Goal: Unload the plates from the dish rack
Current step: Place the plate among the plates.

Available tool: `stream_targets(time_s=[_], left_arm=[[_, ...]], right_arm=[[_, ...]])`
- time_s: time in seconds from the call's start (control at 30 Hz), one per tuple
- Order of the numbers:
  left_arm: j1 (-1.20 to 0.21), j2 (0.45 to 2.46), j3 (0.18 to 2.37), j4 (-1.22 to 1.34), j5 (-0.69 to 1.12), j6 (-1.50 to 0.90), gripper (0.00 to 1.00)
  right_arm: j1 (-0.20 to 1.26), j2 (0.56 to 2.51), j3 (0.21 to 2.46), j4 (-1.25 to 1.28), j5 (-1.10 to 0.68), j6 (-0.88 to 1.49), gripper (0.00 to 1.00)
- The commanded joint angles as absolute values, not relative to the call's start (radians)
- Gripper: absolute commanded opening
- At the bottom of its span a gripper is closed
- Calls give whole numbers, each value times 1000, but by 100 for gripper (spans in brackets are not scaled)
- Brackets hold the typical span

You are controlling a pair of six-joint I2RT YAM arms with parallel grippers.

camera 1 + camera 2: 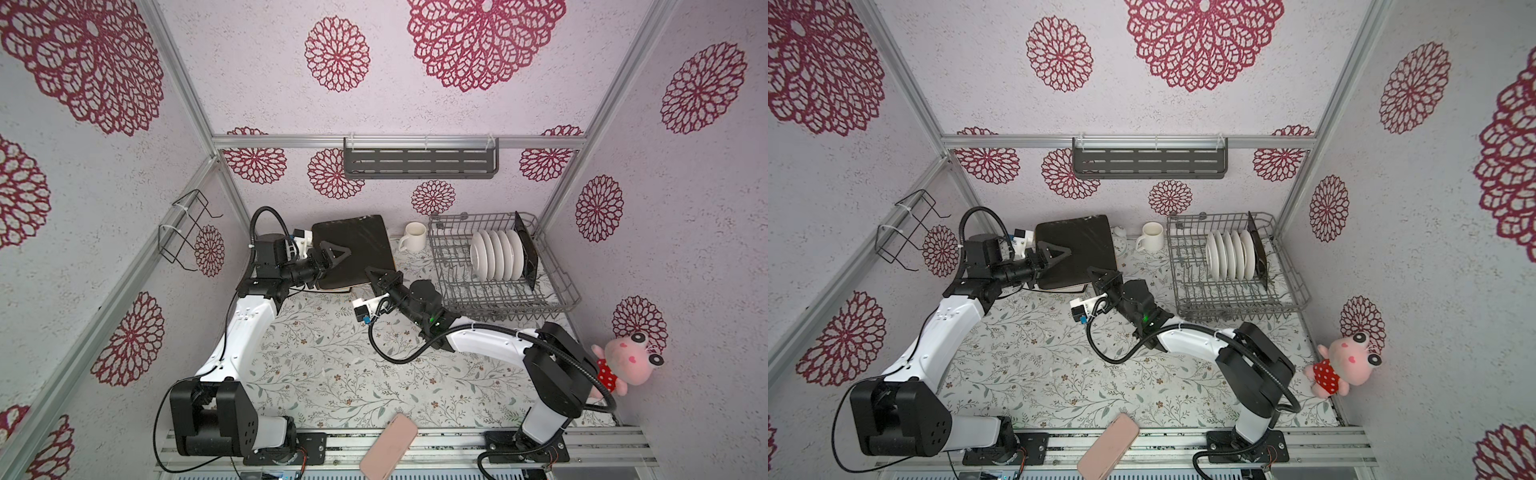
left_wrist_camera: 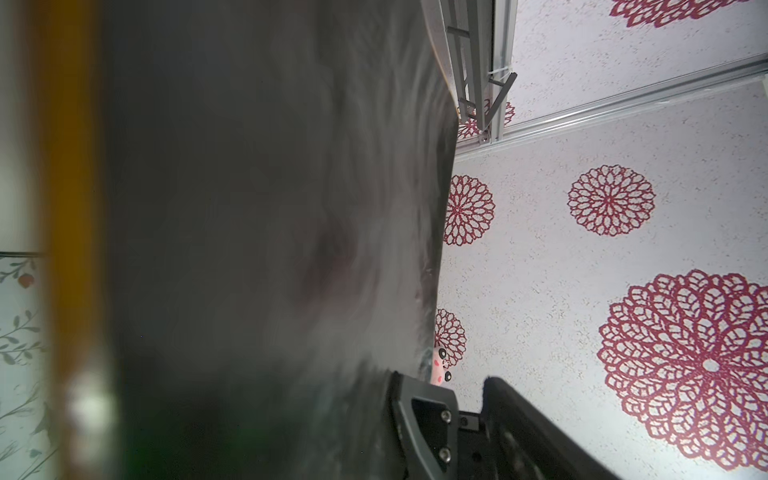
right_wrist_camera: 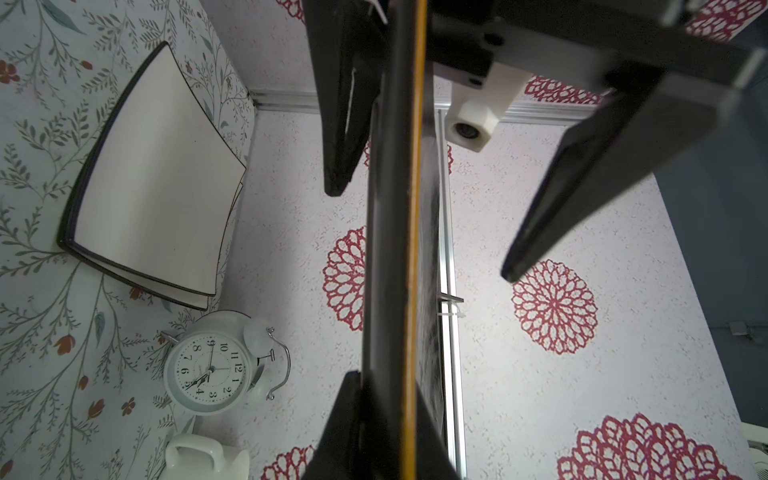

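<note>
Grips black-backed square plate (image 1: 353,245) at its 5 o'clock corner with right gripper (image 1: 376,277); straddles its 9 o'clock edge with left gripper (image 1: 332,258), jaws spread wide.

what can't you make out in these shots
- held plate: its face; top views show only its black back, left wrist view blurs it.
- round plates in the dish rack: rim designs; edge-on, too small.
- stack of square plates: exact count; held plate covers it from above.
</note>
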State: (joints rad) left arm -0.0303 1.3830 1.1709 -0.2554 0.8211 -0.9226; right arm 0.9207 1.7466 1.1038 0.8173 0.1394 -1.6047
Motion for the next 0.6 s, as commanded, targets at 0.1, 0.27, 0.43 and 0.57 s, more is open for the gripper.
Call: stream_targets(time_s=[0.1, 0.27, 0.43, 0.57], left_arm=[[-37, 1261, 1097, -170, 685, -958, 98], [-40, 1230, 1034, -135, 665, -1009, 99], [-41, 1223, 975, -23, 616, -1069, 95], [-47, 1203, 982, -28, 514, -1054, 90]], right_arm=[[946, 1772, 1256, 1138, 330, -1622, 0], [960, 1836, 1358, 1155, 412, -1587, 0], [984, 1849, 1372, 1187, 390, -1563, 0], [1010, 1832, 1376, 1149, 424, -1500, 0]])
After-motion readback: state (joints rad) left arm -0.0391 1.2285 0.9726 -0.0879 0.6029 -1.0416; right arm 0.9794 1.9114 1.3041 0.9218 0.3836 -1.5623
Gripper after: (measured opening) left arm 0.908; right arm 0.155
